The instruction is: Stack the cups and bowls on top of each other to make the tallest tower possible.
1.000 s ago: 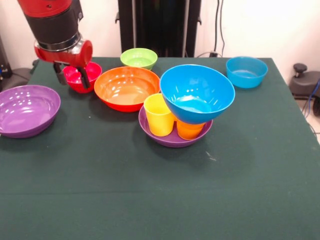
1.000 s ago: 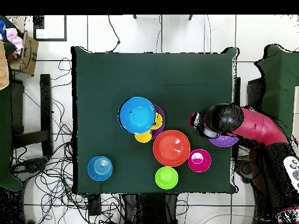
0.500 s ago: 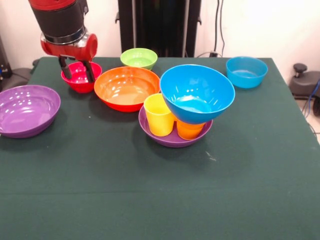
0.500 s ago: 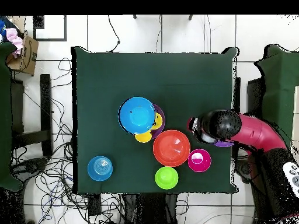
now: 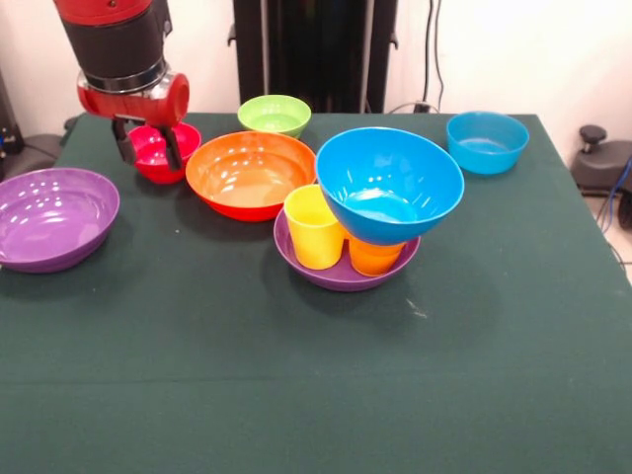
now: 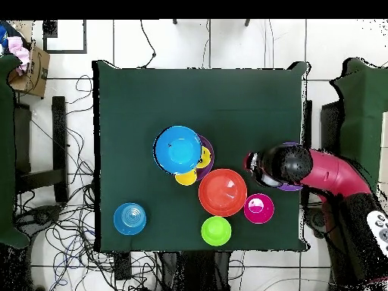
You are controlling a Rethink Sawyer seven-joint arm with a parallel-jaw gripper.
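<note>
Your tool (image 5: 148, 146) has kept the same height by the red bowl (image 5: 158, 150) since a second ago, and in the last half second it has shifted only slightly; its two dark fingers (image 5: 171, 146) hang apart, open and empty, one in front of the bowl's near rim and one to the side. The red bowl sits upright on the worktop (image 5: 316, 395), mouth up, in the same spot, so no grasp has been made and the stack is no taller. The tower (image 5: 367, 212) stands near the middle: a purple bowl (image 5: 341, 276) at the base holds a yellow cup (image 5: 314, 227) and an orange cup (image 5: 373, 259), both upright with long axes vertical, and a large blue bowl (image 5: 388, 183) rests on them, tilted away from the yellow cup. Loose and upright nearby are an orange bowl (image 5: 250, 174), a green bowl (image 5: 275, 114), a small blue bowl (image 5: 486, 141) and a second purple bowl (image 5: 51, 217).
</note>
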